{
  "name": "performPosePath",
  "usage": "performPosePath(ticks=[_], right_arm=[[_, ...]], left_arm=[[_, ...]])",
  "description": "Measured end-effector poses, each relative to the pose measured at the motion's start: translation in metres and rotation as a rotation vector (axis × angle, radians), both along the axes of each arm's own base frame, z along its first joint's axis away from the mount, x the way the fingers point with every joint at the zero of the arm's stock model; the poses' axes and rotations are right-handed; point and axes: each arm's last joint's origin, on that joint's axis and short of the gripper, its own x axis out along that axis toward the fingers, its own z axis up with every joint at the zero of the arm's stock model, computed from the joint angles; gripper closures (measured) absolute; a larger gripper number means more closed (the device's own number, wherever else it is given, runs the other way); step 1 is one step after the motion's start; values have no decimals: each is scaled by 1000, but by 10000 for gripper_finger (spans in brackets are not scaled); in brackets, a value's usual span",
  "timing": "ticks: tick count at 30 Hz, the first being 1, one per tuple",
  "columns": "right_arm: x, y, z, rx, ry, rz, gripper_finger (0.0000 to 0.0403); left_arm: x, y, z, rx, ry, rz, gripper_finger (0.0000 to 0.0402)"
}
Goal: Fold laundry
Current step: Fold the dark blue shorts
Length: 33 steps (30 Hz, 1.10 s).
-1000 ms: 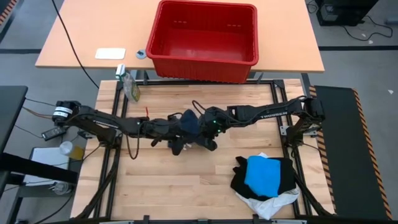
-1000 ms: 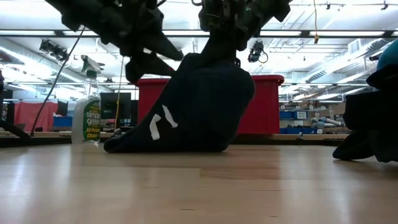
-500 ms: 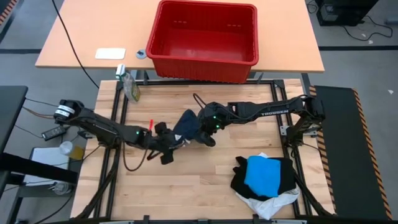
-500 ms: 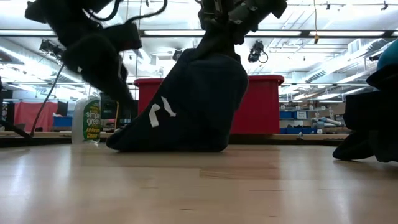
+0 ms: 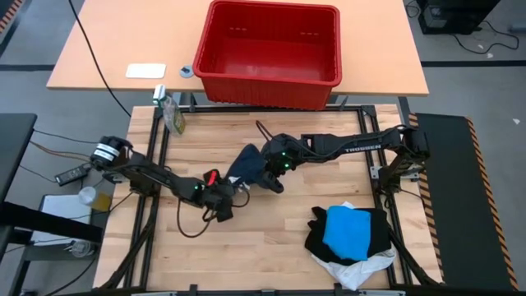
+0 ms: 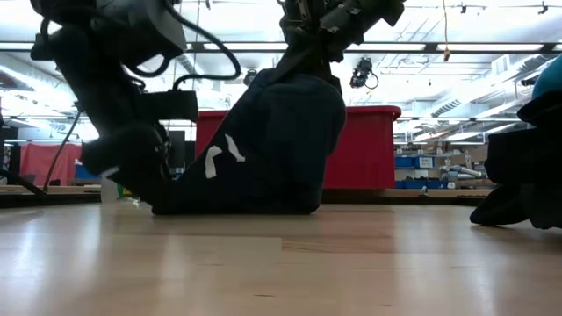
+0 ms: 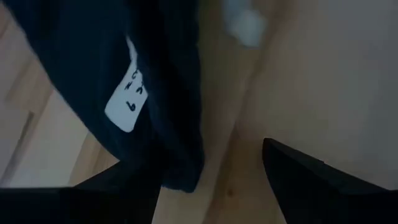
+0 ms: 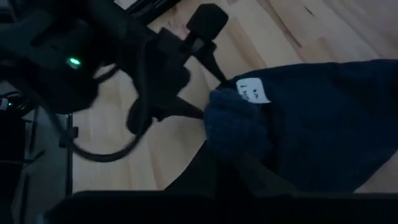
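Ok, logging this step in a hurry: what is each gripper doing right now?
Left gripper: open, low beside the dark garment's bottom edge, holding nothing.
Right gripper: shut on the dark garment, lifting its top.

1. I see a dark navy garment [image 5: 247, 164] mid-tabletop, with a small white label [image 7: 126, 102] bearing dark handwriting.
2. My pale wood tabletop [image 5: 263, 247] shows plank lines.
3. The pile on my right: bright blue cloth [image 5: 353, 231] on black cloth [image 5: 316, 238], over white cloth [image 5: 362, 270].
4. The basket [image 5: 269, 53] is red.
5. Both arms are black.
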Motion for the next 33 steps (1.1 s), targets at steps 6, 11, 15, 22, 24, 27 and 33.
performPosePath(ticks=[6, 11, 15, 22, 24, 27, 33], right_arm=[[0, 1, 0, 35, 0, 13, 386], [-4, 2, 4, 72, 10, 35, 386], [-4, -1, 4, 73, 9, 22, 385], [-4, -4, 4, 63, 4, 7, 385], [-4, -5, 4, 63, 4, 5, 385], [-3, -5, 5, 63, -3, 5, 385], [-2, -5, 6, 59, -25, 8, 385]], left_arm=[[1, 1, -3, 12, -38, 95, 173], [-10, -7, 13, 11, -55, 57, 203], [-21, -12, 24, 90, -71, 56, 210], [-18, -21, 23, 69, -175, 134, 149], [-18, -21, 21, 79, -199, 179, 122], [-18, -19, 18, 125, -235, 242, 92], [-8, -23, 3, 135, -243, 226, 80]])
